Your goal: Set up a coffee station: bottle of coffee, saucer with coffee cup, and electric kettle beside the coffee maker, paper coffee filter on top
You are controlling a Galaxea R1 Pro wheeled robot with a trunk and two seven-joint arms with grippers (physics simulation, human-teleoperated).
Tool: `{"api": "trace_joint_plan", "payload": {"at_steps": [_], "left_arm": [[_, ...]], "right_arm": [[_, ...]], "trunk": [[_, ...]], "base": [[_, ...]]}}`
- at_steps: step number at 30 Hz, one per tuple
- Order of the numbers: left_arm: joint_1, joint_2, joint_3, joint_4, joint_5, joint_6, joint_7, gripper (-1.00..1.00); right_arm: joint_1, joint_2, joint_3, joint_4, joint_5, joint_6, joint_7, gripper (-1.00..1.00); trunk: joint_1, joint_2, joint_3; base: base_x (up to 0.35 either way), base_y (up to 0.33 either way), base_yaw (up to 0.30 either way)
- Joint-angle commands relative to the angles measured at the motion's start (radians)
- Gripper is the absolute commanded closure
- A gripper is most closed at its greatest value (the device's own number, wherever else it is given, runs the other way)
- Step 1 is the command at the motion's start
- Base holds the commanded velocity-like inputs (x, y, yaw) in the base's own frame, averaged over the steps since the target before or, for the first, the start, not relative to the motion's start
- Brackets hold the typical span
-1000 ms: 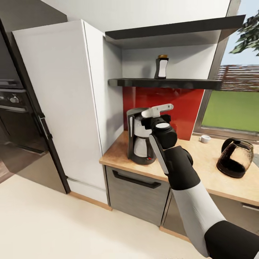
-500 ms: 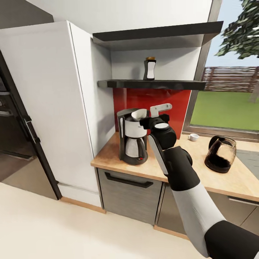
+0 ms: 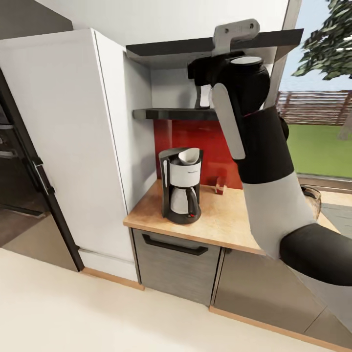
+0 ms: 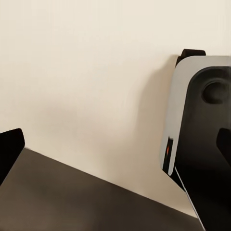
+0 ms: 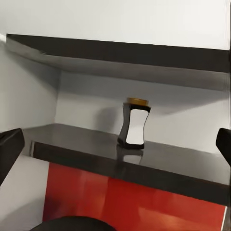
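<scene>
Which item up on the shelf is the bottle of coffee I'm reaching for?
Above the red backsplash runs a dark shelf. The bottle of coffee stands alone on it: a small waisted dark jar with an amber-yellow cap and white label.

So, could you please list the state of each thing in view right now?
bottle of coffee: upright on shelf, ungrasped
right gripper: open, facing bottle
paper coffee filter: seated atop coffee maker
coffee maker: upright on kitchen countertop
drawer: closed

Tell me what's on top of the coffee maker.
A white paper coffee filter sits in the open top of the coffee maker. The filter's inside isn't visible from here.
</scene>
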Motion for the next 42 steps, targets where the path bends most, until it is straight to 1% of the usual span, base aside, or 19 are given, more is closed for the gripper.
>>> {"api": "trace_joint_plan", "payload": {"at_steps": [1, 4, 7, 9, 11, 12, 13, 14, 15, 16, 19, 21, 23, 24, 27, 33, 42], "left_arm": [[0.0, 0.0, -0.001, 0.0, 0.007, 0.001, 0.001, -1.0], [0.002, 0.0, -0.001, 0.002, 0.009, 0.002, 0.001, -1.0], [0.004, 0.001, -0.001, 0.003, 0.01, 0.002, 0.002, -1.0], [0.015, 0.001, 0.0, 0.003, 0.011, 0.001, 0.002, -1.0], [0.022, 0.0, 0.001, 0.003, 0.011, 0.001, 0.002, -1.0], [0.024, 0.0, 0.001, 0.003, 0.011, 0.001, 0.002, -1.0], [0.027, 0.0, 0.001, 0.003, 0.011, 0.002, 0.002, -1.0], [0.029, -0.001, 0.002, 0.003, 0.011, 0.002, 0.002, -1.0], [0.036, 0.0, 0.002, 0.003, 0.012, 0.002, 0.003, -1.0], [0.046, 0.001, 0.002, 0.003, 0.012, 0.002, 0.003, -1.0], [0.058, 0.0, 0.005, 0.002, 0.014, 0.005, 0.004, -1.0], [0.058, 0.001, 0.006, 0.002, 0.015, 0.007, 0.005, -1.0], [0.059, 0.002, 0.006, 0.002, 0.015, 0.009, 0.005, -1.0], [0.059, 0.003, 0.007, 0.002, 0.015, 0.009, 0.005, -1.0], [0.059, 0.006, 0.008, 0.002, 0.015, 0.007, 0.004, -1.0], [0.059, 0.01, 0.01, 0.001, 0.015, 0.011, 0.003, -1.0], [0.059, 0.01, 0.01, 0.0, 0.015, 0.015, 0.003, -1.0]], "right_arm": [[-0.021, 0.0, 0.001, 0.016, -0.012, 0.002, -0.01, -1.0], [-0.064, 0.0, -0.001, 0.07, -0.014, 0.002, -0.01, -1.0], [-0.082, 0.0, -0.004, 0.124, -0.014, -0.017, -0.01, -1.0], [-0.09, 0.0, -0.006, 0.194, -0.014, -0.084, -0.011, -1.0], [-0.094, 0.0, -0.007, 0.276, -0.014, -0.189, -0.021, -1.0], [-0.095, 0.0, -0.007, 0.297, -0.014, -0.215, -0.028, -1.0], [-0.097, 0.0, -0.007, 0.337, -0.014, -0.266, -0.049, -1.0], [-0.099, 0.0, -0.007, 0.357, -0.014, -0.29, -0.062, -1.0], [-0.109, 0.0, -0.007, 0.396, -0.015, -0.332, -0.09, -1.0], [-0.141, 0.0, -0.008, 0.445, -0.017, -0.377, -0.117, -1.0], [-0.183, 0.0, -0.008, 0.496, -0.018, -0.421, -0.146, -1.0], [-0.184, 0.0, -0.018, 0.498, -0.018, -0.423, -0.147, -1.0], [-0.185, 0.0, -0.054, 0.5, -0.018, -0.423, -0.148, -1.0], [-0.186, 0.0, -0.079, 0.503, -0.018, -0.424, -0.148, -1.0], [-0.186, 0.0, -0.097, 0.504, -0.017, -0.424, -0.148, -1.0], [-0.186, 0.0, -0.108, 0.498, -0.018, -0.424, -0.148, -1.0], [-0.186, 0.0, -0.109, 0.5, -0.016, -0.421, -0.15, -1.0]], "trunk": [[0.001, -0.002, -0.002], [0.001, -0.002, -0.002], [0.001, -0.002, -0.002], [0.001, -0.002, -0.002], [0.001, -0.002, -0.002], [0.001, -0.002, -0.002], [0.001, -0.002, -0.002], [0.001, -0.002, -0.002], [0.001, -0.002, -0.002], [0.001, -0.002, -0.002], [0.001, -0.002, -0.002], [0.001, -0.002, -0.002], [0.001, -0.002, -0.002], [0.001, -0.002, -0.002], [0.001, -0.002, -0.002], [0.001, -0.002, -0.002], [0.001, -0.002, -0.002]], "base": [[0.0, 0.0, 0.0], [0.0, 0.0, 0.0], [0.0, 0.0, 0.0], [0.0, 0.0, 0.0], [0.0, 0.0, 0.0], [0.0, 0.0, 0.0], [0.0, 0.0, 0.0], [0.0, 0.0, 0.0], [0.0, 0.0, 0.0], [0.0, 0.0, 0.0], [0.0, 0.0, 0.0], [0.0, 0.0, 0.0], [0.0, 0.0, 0.0], [0.0, 0.0, 0.0], [0.0, 0.0, 0.0], [0.0, 0.053, 0.0], [0.0, 0.276, 0.0]]}}
